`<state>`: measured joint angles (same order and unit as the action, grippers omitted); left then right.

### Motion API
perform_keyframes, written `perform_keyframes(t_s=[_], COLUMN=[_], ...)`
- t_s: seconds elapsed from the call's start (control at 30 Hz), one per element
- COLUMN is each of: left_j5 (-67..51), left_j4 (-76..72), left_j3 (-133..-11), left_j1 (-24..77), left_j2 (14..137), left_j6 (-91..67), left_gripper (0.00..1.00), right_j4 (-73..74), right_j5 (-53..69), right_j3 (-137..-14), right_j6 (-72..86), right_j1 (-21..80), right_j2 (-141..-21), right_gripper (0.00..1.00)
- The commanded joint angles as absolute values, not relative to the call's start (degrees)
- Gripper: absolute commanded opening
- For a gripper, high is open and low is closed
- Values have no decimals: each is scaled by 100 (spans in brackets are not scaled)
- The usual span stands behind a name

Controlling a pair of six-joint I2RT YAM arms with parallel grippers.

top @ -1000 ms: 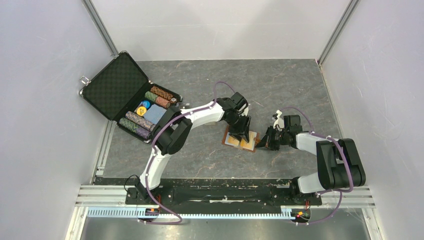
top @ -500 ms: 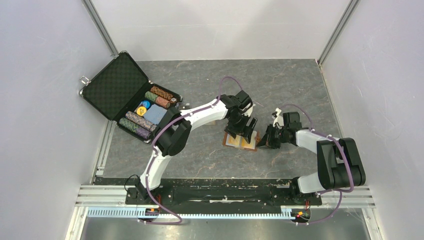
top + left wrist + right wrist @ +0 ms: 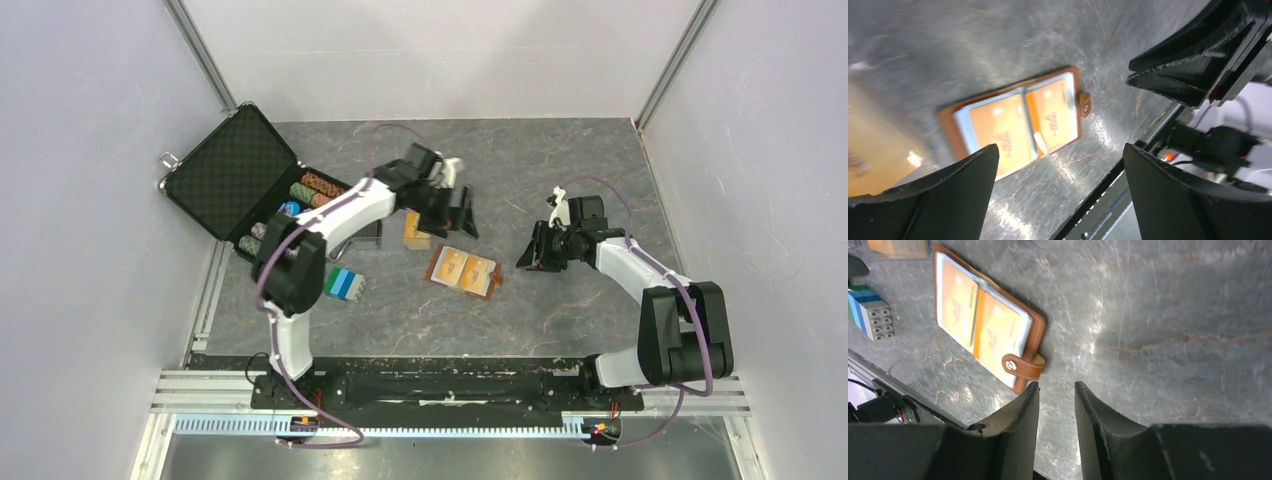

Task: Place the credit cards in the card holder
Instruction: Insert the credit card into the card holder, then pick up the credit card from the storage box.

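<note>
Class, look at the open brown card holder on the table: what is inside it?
Inside the card holder, two orange cards lie side by side, one in each half. Any cards stacked beneath them are hidden.

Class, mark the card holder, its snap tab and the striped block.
card holder [image 3: 1035, 335]: right wrist view, brown leather edge.
snap tab [image 3: 1022, 367]: right wrist view, strap by stud.
striped block [image 3: 345, 285]: top view, top face.

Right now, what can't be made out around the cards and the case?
Loose orange card: blurred and cut by the left edge, left wrist; cut by the top edge, right wrist.
Poker chips: top view, left arm covers some.
Print on cards in the card holder: too small, every view.
</note>
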<state>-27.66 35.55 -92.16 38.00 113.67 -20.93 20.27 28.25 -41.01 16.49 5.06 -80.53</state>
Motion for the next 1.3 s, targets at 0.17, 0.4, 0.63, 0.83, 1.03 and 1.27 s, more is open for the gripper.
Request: perform_keyframes(t_s=[0.17, 0.4, 0.63, 0.83, 1.03, 1.27], left_j5=[-3484, -1321, -24, 269, -312, -884], left_j4=[2322, 4174, 4941, 5142, 5319, 5362], left_j3=[-7886, -8407, -8992, -9265, -9521, -9545], left_j1=[1718, 1178, 1178, 1178, 1178, 1191], left_j2=[10205, 9907, 10346, 10883, 11515, 11617], left_j6=[-3161, -1699, -1024, -847, -689, -669], left_gripper=[100, 96, 66, 61, 41, 7], right_j4=[2249, 2240, 2219, 2127, 2021, 1826], right_j5=[2530, 2534, 2540, 2553, 2573, 2588], right_j3=[-5260, -5924, -6205, -6244, -6327, -6496], right_j6=[1586, 1741, 1834, 1922, 2062, 2357], right_j1=[1126, 1678, 1850, 1863, 1876, 2023], right_j2=[-8664, -9281, -9611, -9696, -9721, -9764], right_gripper=[41, 43, 42, 41, 36, 24])
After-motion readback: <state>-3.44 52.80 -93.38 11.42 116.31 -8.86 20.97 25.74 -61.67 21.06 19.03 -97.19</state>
